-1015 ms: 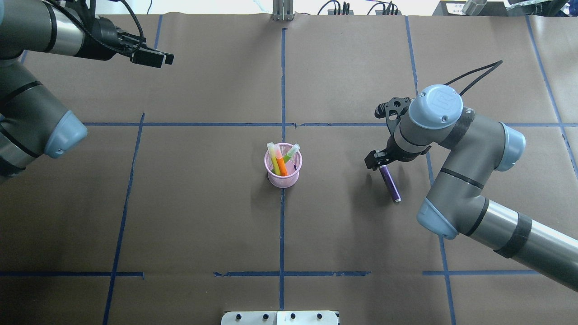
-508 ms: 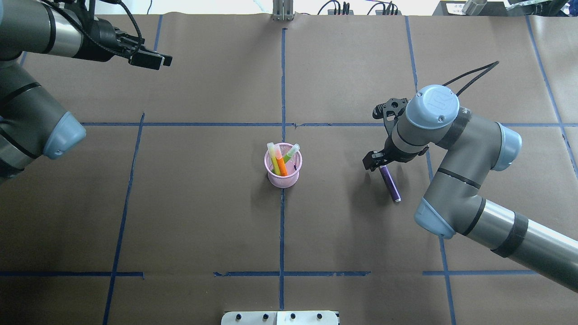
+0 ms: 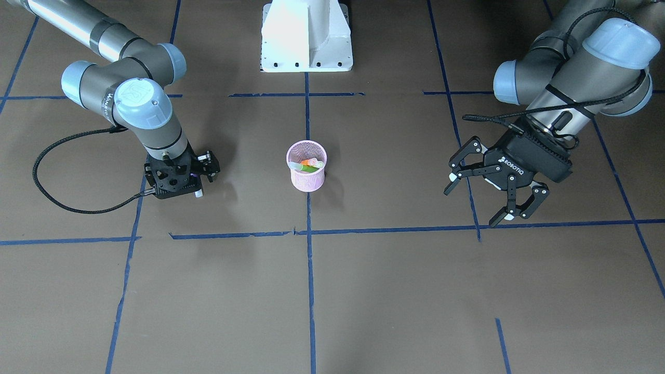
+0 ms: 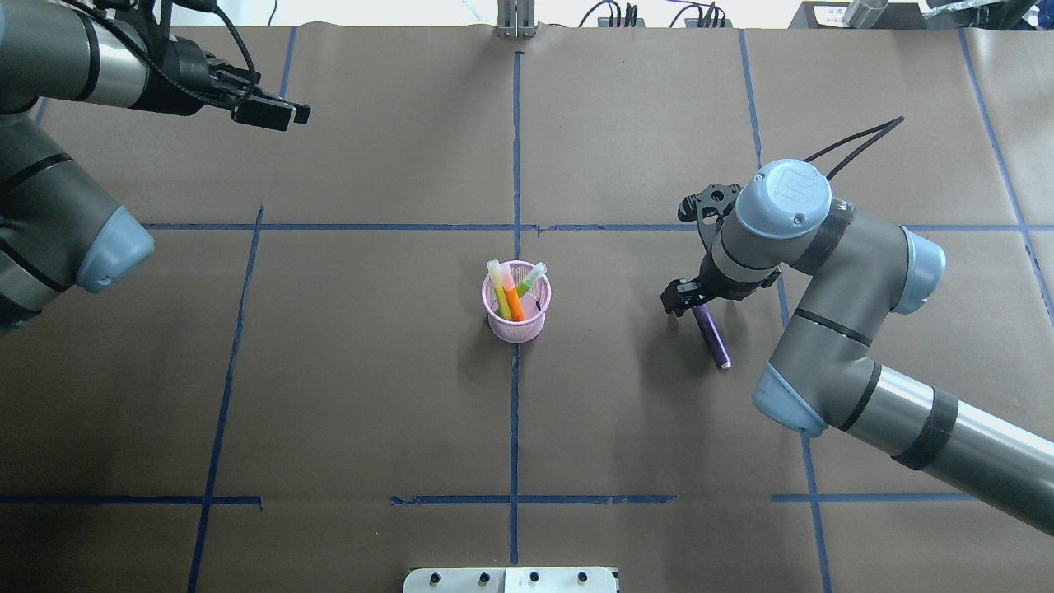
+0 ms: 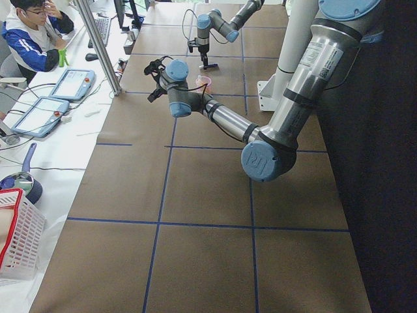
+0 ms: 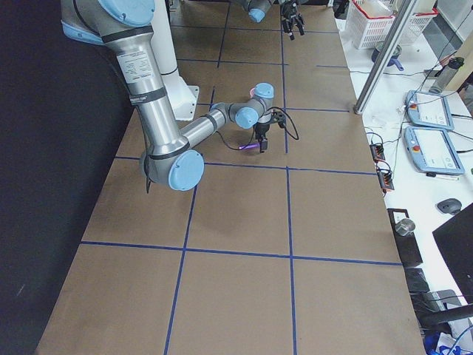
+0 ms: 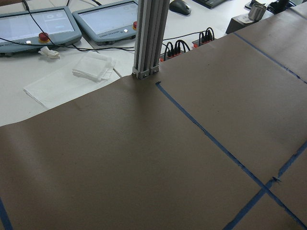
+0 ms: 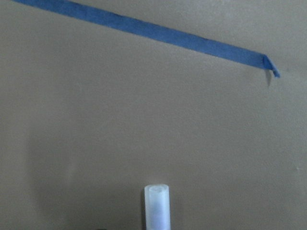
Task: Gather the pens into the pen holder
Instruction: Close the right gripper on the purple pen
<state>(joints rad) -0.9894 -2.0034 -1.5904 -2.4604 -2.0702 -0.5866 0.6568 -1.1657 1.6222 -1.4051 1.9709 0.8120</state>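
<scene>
We start at the right gripper. Its fingers point straight down over the far end of the purple pen. The wrist hides them from overhead and the black gripper body hides them from the front. The fingers stand wide apart, and do not yet have hold of the pen. Our right wrist camera shows only the pen's pale cap at the bottom edge, with brown paper and a strip of blue tape beyond it.

The purple pen is well apart from the pen holder, on the robot's right of it. It runs from under the gripper back toward the robot, slanting away from the holder.

The left gripper has its fingers spread wide with nothing between them. It hangs above the table, well apart from the holder on the robot's left and farther from the robot than the holder.

The pink mesh holder stands upright. Inside it we see the orange pen, the green pen and a yellow-green pen. They lean against the rim, pale caps up.
</scene>
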